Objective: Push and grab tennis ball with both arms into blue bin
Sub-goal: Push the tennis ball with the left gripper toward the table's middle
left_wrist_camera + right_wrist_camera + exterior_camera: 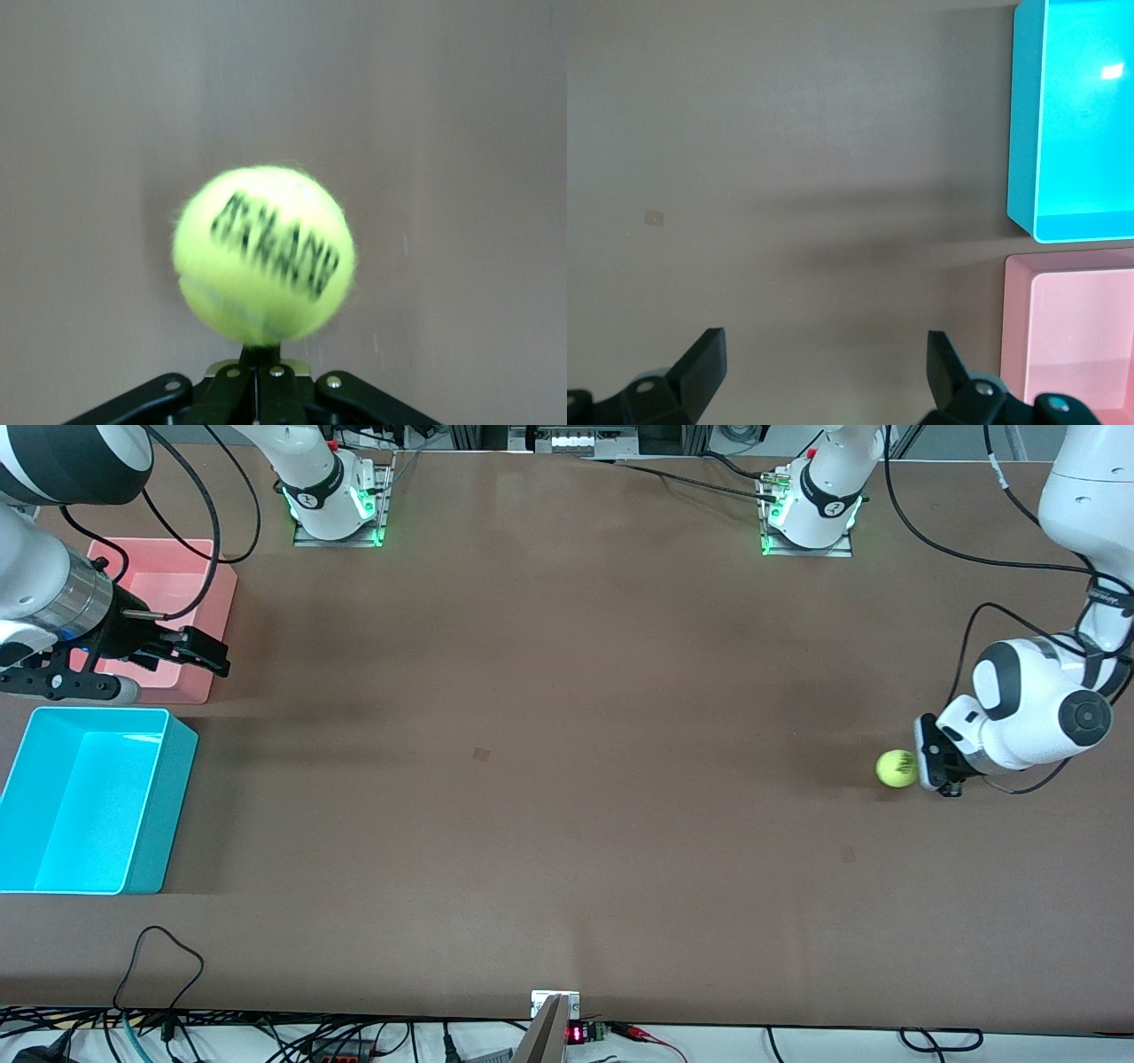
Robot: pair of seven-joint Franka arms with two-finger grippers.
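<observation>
Currently the tennis ball (pixel 897 769) sits on the brown surface (pixel 549 779) toward the left arm's end, nearer the front camera than the left arm's base (pixel 811 509), and well apart from both bins. Left gripper (pixel 930 757) is low, just beside the ball on the side away from the bins; touching or a hair apart, cannot tell. Its jaws are pressed together: the left wrist view shows black hardware closed up under the ball (pixel 263 255).

Ball is round, so no long axis. Its black lettering (pixel 276 245) faces the left wrist camera, running on a slant across the ball.

Open room: a wide bare stretch of surface lies between the ball and the blue bin (pixel 159 797), broken only by a small faint square mark (pixel 481 754) near mid-surface. Blue bin stands at the right arm's end, open side up, close to that end's edge. Pink bin (pixel 217 615) is just beside it, farther from the front camera; a narrow strip of surface separates them (pixel 1028 248).

Right gripper (pixel 208 654) hangs over the edge of the pink bin. Jaws spread wide, holding nothing; both fingers (pixel 704 363) show well apart in the right wrist view, over bare surface.
</observation>
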